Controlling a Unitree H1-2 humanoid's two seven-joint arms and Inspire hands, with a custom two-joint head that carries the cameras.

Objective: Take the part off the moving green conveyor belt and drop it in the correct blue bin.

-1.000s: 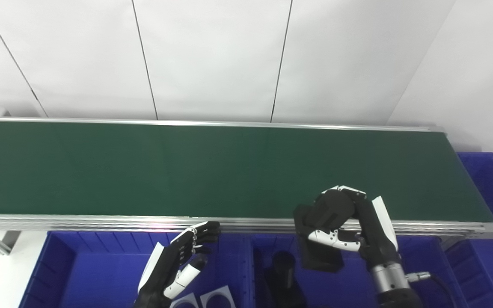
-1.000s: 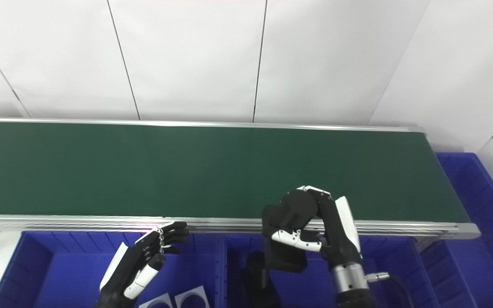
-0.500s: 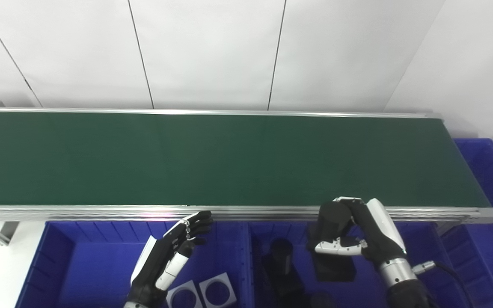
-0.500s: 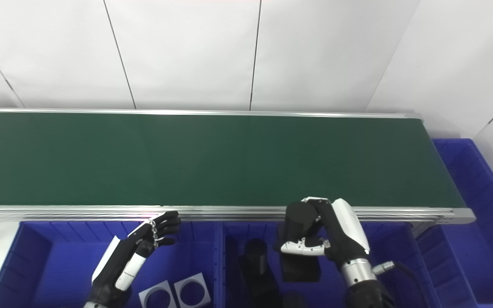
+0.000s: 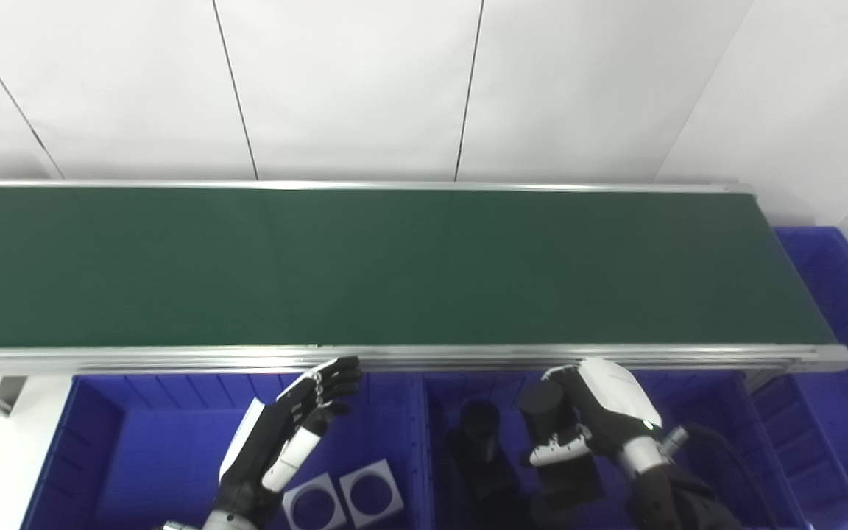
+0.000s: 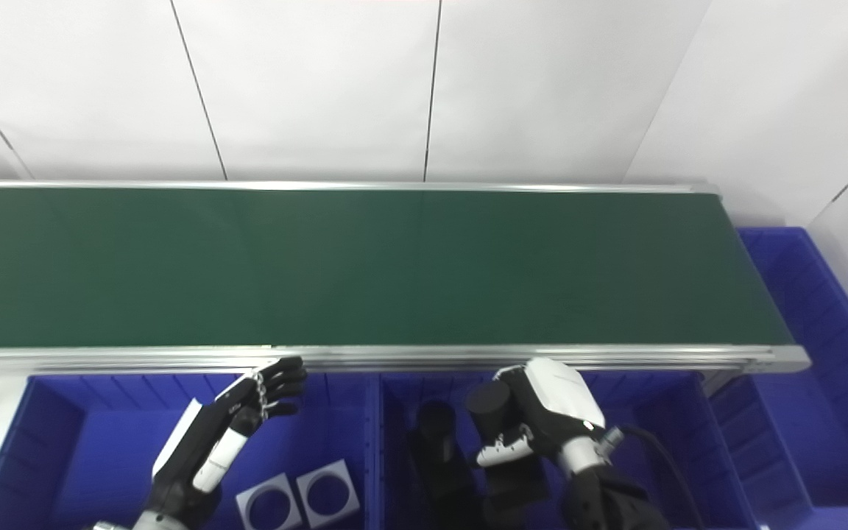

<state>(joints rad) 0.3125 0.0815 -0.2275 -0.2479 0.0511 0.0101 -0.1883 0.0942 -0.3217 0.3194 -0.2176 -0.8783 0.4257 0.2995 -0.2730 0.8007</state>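
The green conveyor belt [image 5: 365,265] runs across the view with no part on it. My right hand [image 5: 597,412] is shut on a black part [image 5: 545,401] with a round top and a flat base. It holds the part low inside the middle blue bin [image 5: 696,401], just past the belt's near rail. A similar black part [image 5: 479,449] lies in that bin to its left. My left hand [image 5: 284,442] is open and empty, fingers pointing up, above the left blue bin [image 5: 107,434].
Two white square plates with round holes [image 5: 343,499] lie in the left bin near my left wrist. Another blue bin [image 5: 840,287] stands past the belt's right end. The belt's metal near rail [image 5: 424,357] runs just above both hands.
My right hand has carried the black part from the belt's near edge back over the rail and down into the middle bin. The left hand has hardly moved. The camera has tilted slightly.
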